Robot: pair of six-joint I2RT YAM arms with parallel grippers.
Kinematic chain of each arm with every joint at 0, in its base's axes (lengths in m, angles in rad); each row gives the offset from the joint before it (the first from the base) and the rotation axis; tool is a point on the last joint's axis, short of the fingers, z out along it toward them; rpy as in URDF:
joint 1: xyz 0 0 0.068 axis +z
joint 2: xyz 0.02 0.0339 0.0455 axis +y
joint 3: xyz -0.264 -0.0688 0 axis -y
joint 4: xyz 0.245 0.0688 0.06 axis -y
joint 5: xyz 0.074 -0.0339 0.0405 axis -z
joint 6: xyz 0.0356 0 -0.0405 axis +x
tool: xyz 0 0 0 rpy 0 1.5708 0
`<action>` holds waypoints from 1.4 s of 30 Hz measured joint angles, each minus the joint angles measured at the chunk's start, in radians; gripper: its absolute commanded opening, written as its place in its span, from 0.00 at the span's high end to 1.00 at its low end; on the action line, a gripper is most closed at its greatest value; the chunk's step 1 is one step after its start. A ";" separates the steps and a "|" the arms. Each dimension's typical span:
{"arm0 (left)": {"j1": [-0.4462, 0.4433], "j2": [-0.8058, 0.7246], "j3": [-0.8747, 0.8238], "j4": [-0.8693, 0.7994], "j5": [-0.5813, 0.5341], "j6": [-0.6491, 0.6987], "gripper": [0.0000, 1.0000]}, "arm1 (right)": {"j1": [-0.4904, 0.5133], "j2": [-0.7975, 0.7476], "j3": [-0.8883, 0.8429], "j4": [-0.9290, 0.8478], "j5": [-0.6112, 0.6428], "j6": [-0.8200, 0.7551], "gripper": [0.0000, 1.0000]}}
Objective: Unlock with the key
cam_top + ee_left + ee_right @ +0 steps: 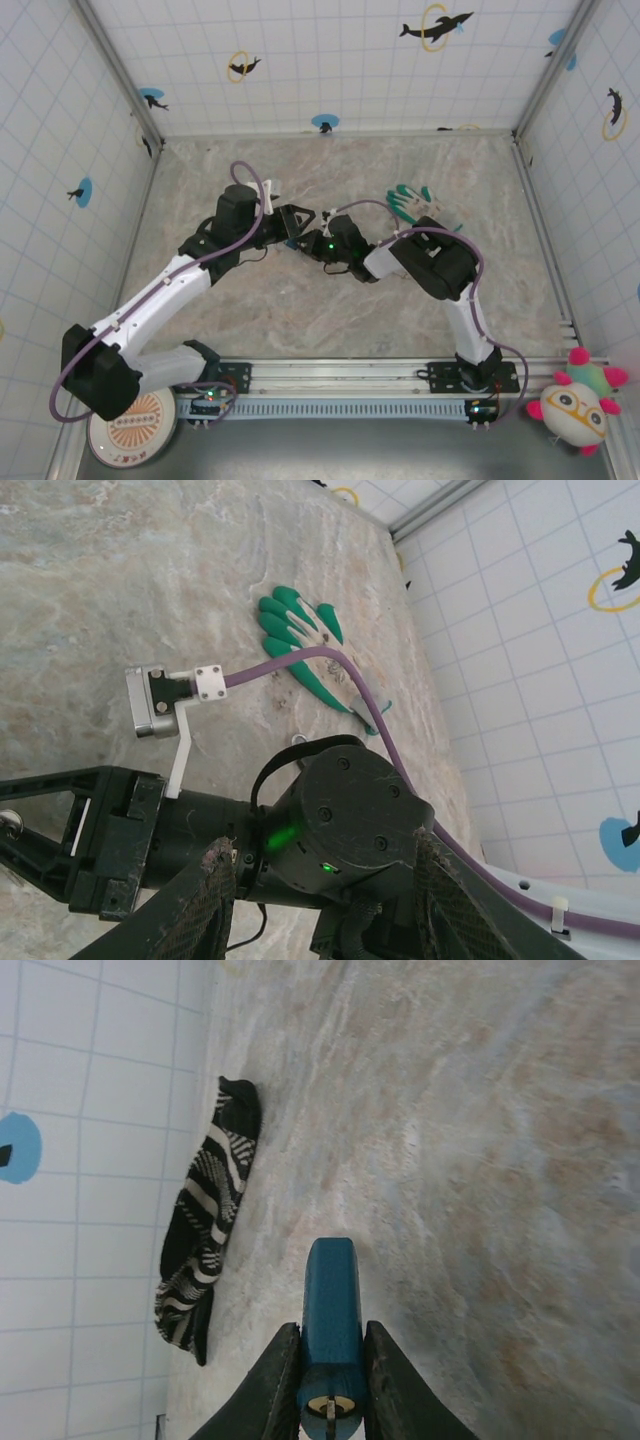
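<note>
- Barely legible, the tiny flat silver metal key (pixel 330 1407) is a mere glint at the small blue padlock's (pixel 330 1290) keyhole end.
- Right gripper (pixel 330 1328) clamps that padlock, with its 2 fingers cut off below.
- Left gripper (pixel 325 852) stands apart.
- Marbled beige tabletop (pixel 300 320) is boxed in by white gridded walls (pixel 300 50).

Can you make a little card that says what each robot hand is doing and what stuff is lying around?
right gripper: shut on the blue padlock
left gripper: fingers apart, facing the right arm's wrist
green glove: flat on the table, far right part
striped sock: on the table under the left arm
plush toy: past the table's near right corner
</note>
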State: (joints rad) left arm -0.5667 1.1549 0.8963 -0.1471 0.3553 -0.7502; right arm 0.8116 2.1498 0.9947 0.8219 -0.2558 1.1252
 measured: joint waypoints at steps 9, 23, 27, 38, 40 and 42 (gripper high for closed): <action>0.000 0.011 0.000 0.000 0.002 -0.011 0.51 | -0.006 -0.030 -0.003 -0.096 0.027 -0.057 0.65; 0.000 0.013 -0.054 0.045 0.003 -0.015 0.41 | -0.046 -0.384 -0.177 -0.340 0.166 -0.244 0.60; 0.000 0.037 -0.080 0.070 0.006 -0.020 0.39 | -0.047 -0.502 -0.223 -0.431 0.216 -0.306 0.60; -0.055 0.171 -0.108 0.171 0.057 -0.063 0.37 | -0.090 -0.795 -0.303 -0.697 0.370 -0.417 0.59; -0.087 0.214 -0.108 0.184 0.060 -0.068 0.37 | -0.114 -0.859 -0.336 -0.745 0.396 -0.424 0.57; -0.112 0.254 -0.105 0.190 0.062 -0.071 0.37 | -0.134 -0.917 -0.362 -0.794 0.420 -0.427 0.57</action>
State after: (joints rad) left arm -0.6785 1.4086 0.7914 0.0429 0.4171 -0.8211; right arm 0.6781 1.2327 0.6323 0.0277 0.1642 0.6983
